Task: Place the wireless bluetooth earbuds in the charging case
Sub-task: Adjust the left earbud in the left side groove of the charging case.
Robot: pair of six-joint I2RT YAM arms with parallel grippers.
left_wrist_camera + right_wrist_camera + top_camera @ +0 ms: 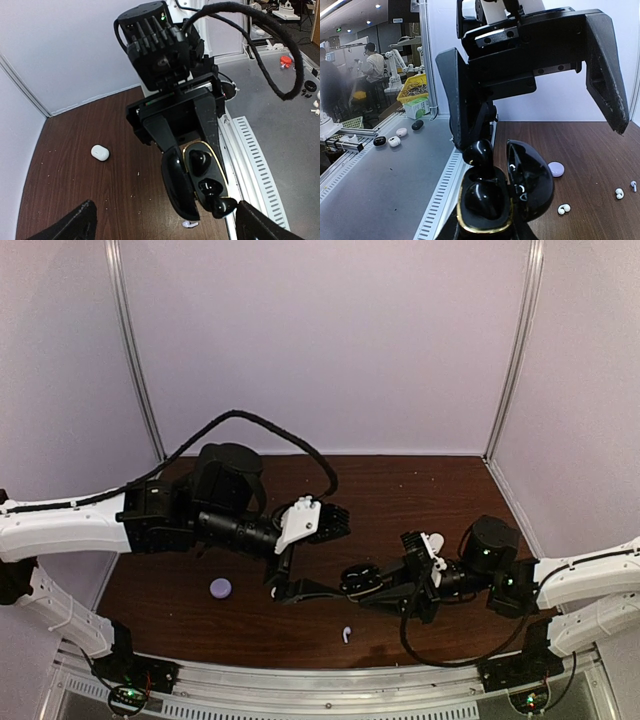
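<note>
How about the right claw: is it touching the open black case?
Touching. The left wrist view shows the right gripper with its two fingers pressed against both sides of the open black case, clamping it.

A dark brown wood-grain worktop [420, 480] fills the middle of the top view, backed by pale lilac wall panels [320, 340]. A round lavender pebble-like case [220, 587] lies lower left of centre. In the left wrist view, a small white rounded case [100, 152] sits at mid-left.

The dark brown table [420, 490] had a small round purple thing [220, 587] on it, a white earbud with a stem [346, 634] near its front edge, a curled white earbud [563, 209], a second curled white earbud [619, 193] and a white case [100, 152].
</note>
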